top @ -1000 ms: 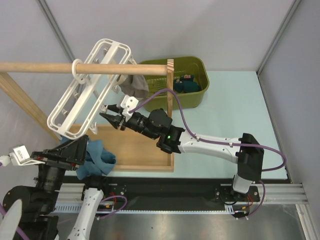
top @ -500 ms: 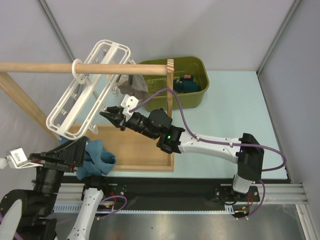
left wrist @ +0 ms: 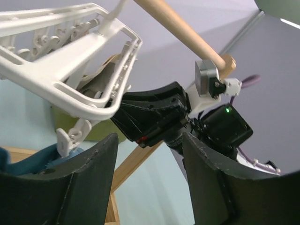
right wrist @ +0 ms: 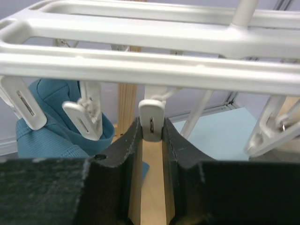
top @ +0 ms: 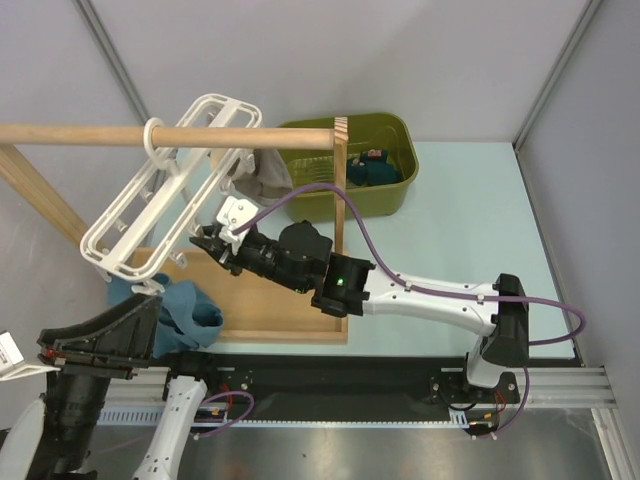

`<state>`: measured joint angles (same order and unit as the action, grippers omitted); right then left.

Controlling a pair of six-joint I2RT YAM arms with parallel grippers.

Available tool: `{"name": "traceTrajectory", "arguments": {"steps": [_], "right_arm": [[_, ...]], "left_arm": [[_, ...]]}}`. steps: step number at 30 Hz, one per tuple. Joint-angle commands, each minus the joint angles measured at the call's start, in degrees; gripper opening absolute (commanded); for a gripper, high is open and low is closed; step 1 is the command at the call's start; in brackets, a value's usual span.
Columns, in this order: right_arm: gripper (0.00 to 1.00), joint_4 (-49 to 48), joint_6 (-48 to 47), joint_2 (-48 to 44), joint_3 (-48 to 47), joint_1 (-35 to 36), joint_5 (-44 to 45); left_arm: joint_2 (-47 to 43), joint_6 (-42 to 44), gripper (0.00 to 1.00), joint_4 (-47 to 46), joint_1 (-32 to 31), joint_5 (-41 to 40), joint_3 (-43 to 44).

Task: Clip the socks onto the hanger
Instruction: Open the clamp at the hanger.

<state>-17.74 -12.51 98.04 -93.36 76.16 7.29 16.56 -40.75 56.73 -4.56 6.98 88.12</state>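
Note:
The white hanger [top: 165, 190] hangs tilted by its ring from the wooden rod, and its bars fill the top of the right wrist view [right wrist: 150, 35]. My right gripper [top: 202, 241] [right wrist: 151, 125] is under the frame, shut on one dangling clip peg [right wrist: 151, 119]. A teal sock [top: 185, 308] [right wrist: 49, 129] bunches below the hanger's near corner; I cannot tell whether a peg holds it. My left gripper [top: 148, 315] [left wrist: 149, 140] is open just left of that sock, with nothing between its fingers. A grey sock [top: 268, 175] hangs at the hanger's far end.
The wooden rack has a rod [top: 90, 134], a post [top: 340, 200] and a base board [top: 270, 300] under the hanger. An olive bin [top: 400, 135] behind the post holds more dark socks [top: 368, 168]. The right arm reaches across the base board.
My right gripper moved left and closed on the peg. The hanger swung left and lower. My left arm drew back towards the near left, away from the teal sock.

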Motion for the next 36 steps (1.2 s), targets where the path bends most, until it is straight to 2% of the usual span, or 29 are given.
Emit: {"name": "traceTrajectory", "arguments": {"steps": [1,5,9,10,14,17,21,23,26,28,29,32,36], "right_arm": [[0.00,10.1,0.8,-1.2,-6.7,1.2,3.7],[0.00,14.6,1.7,-0.9,-9.5,3.1,5.6],[0.00,19.6,4.5,-0.7,-12.0,4.2,6.9],[0.00,20.6,4.9,-0.6,-12.7,4.4,7.2],[0.00,24.9,7.5,-0.6,-14.7,5.0,8.0],[0.00,28.3,9.7,-1.0,-15.4,5.0,8.4],[0.00,29.7,11.2,-2.8,-14.3,5.0,7.8],[0.00,30.6,12.0,-3.0,-14.3,5.0,8.0],[0.00,32.3,12.2,-4.0,-14.1,5.0,8.4],[0.00,32.9,13.4,-5.0,-13.9,4.8,7.7],[0.00,33.3,13.7,-5.2,-13.8,4.4,7.2],[0.00,34.8,13.7,-5.8,-14.1,3.9,6.8],[0.00,37.9,13.9,-5.8,-16.2,3.7,5.1]], "left_arm": [[1.2,-5.2,0.62,-2.8,-0.3,8.0,0.7],[2.0,-9.4,0.52,-8.3,0.1,13.9,0.3],[3.1,-11.6,0.48,-11.2,1.1,16.7,-1.7],[3.2,-13.7,0.48,-15.1,1.6,18.1,-4.2],[4.0,-17.1,0.45,-20.8,4.4,24.2,-8.0],[4.6,-16.9,0.45,-21.4,9.6,27.4,-8.5],[4.3,-18.0,0.45,-24.9,12.5,28.2,-12.3],[4.5,-19.5,0.40,-26.7,12.8,28.7,-14.4],[5.8,-17.5,0.39,-23.2,12.8,26.8,-13.4],[5.9,-17.1,0.42,-21.3,12.8,25.4,-13.8],[6.0,-16.9,0.48,-20.9,12.9,25.3,-14.0],[6.4,-16.0,0.57,-19.3,12.9,24.7,-15.3],[7.2,-14.5,0.62,-19.2,12.8,24.3,-16.0]]}}
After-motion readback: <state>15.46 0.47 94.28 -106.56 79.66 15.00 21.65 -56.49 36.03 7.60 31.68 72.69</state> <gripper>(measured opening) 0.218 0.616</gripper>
